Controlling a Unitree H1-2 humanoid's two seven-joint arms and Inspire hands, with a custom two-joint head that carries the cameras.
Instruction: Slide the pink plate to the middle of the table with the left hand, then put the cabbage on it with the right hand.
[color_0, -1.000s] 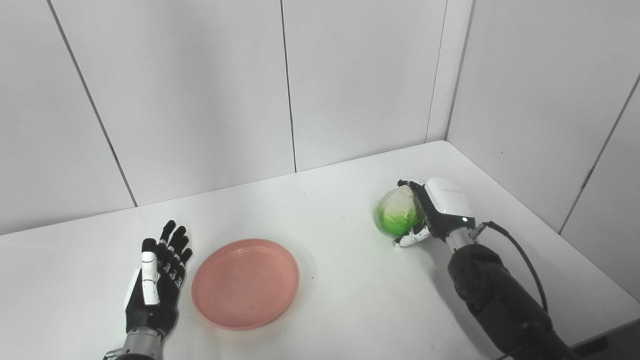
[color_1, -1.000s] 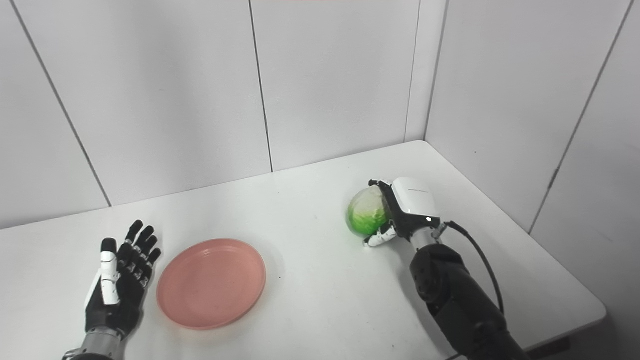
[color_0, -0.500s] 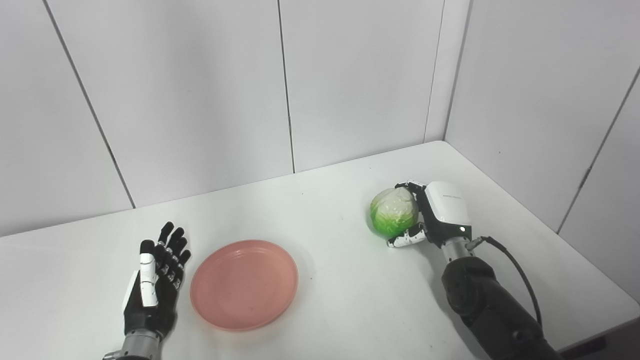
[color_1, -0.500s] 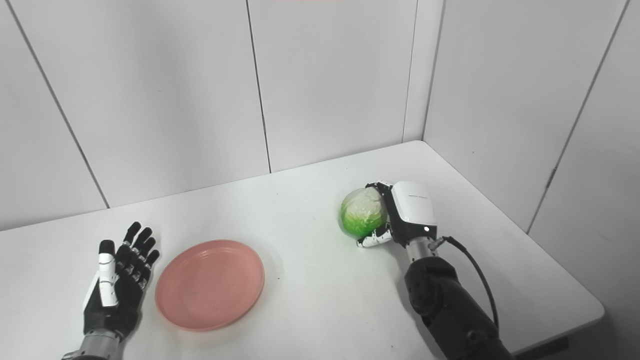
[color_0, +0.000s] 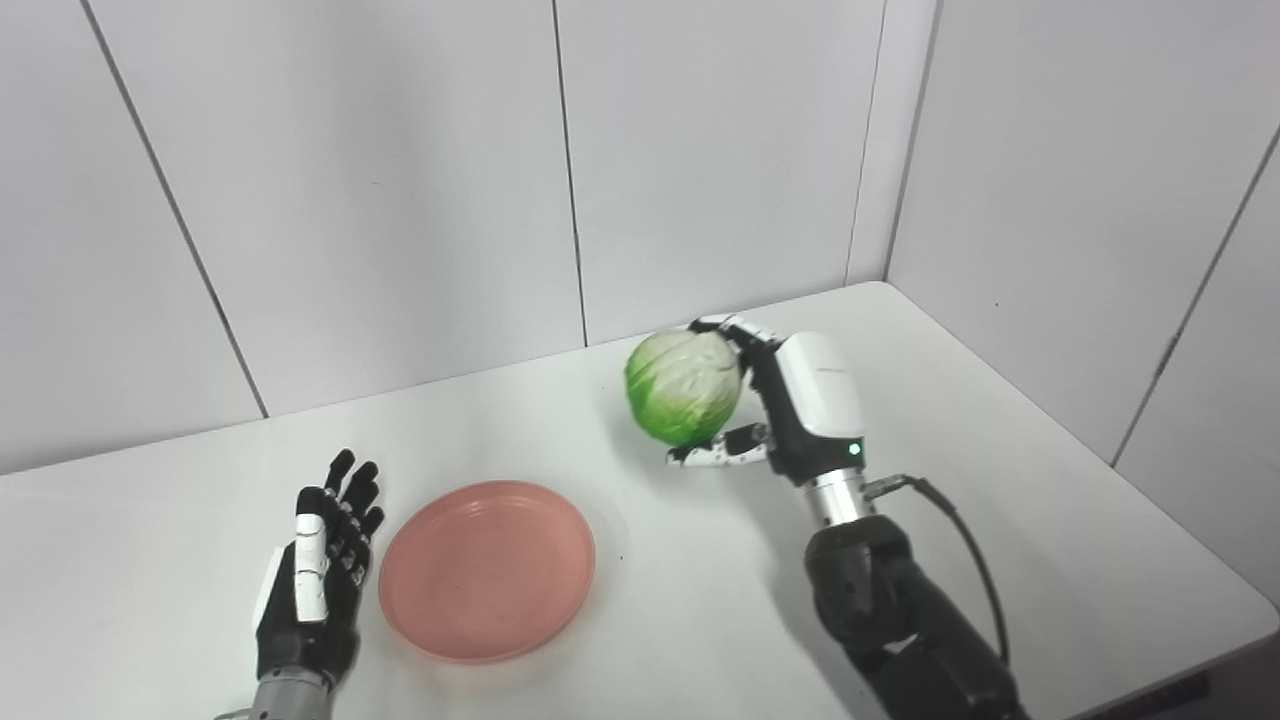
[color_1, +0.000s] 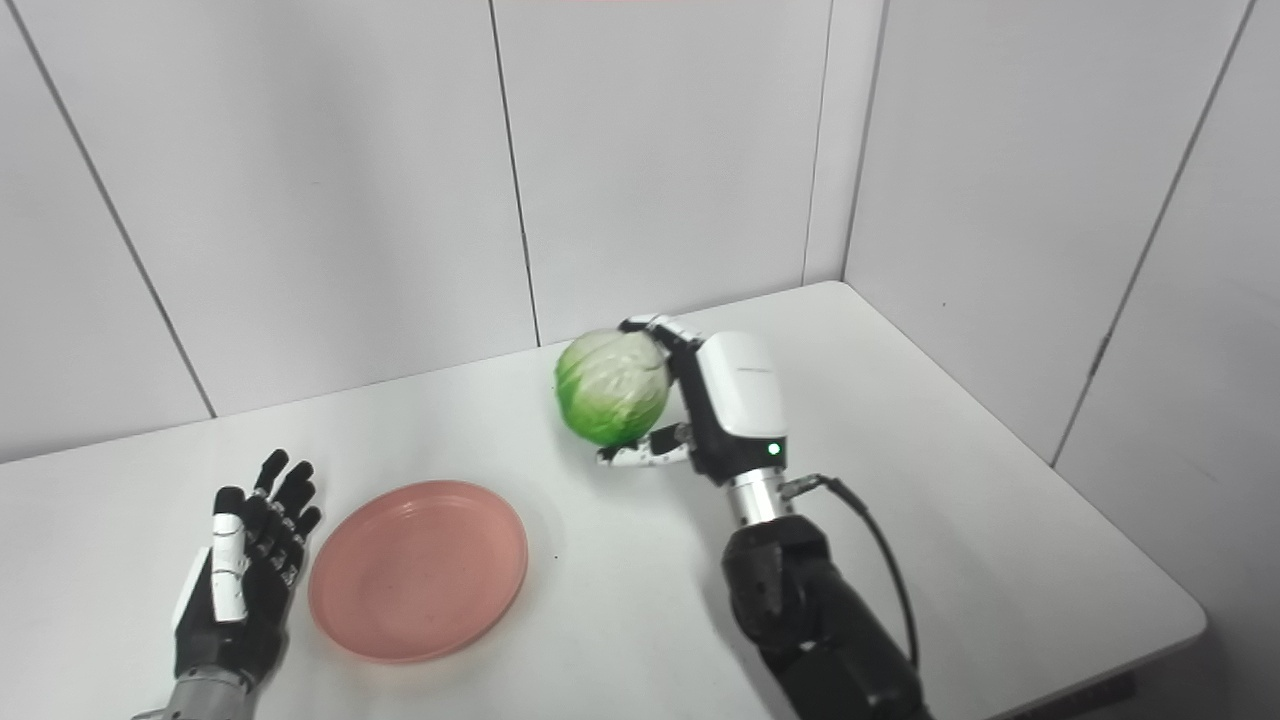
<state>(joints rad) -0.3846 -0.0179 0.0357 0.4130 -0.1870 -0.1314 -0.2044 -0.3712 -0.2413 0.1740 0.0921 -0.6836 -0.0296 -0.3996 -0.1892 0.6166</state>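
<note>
The pink plate (color_0: 487, 567) lies flat on the white table, left of the middle. My left hand (color_0: 318, 582) rests beside the plate's left rim, palm facing the plate, fingers apart and holding nothing. The green-and-white cabbage (color_0: 684, 387) hangs in the air above the table, right of the plate. My right hand (color_0: 790, 405) is shut on the cabbage from its right side, with the fingers over the top and the thumb underneath.
The white table (color_0: 1000, 480) ends in a rounded corner at the far right and a front edge at the lower right. Grey wall panels stand close behind and to the right. A black cable (color_0: 975, 565) loops off my right forearm.
My right hand has lifted the cabbage off the table and carried it left, toward the plate. My left hand and the plate have stayed in place.
</note>
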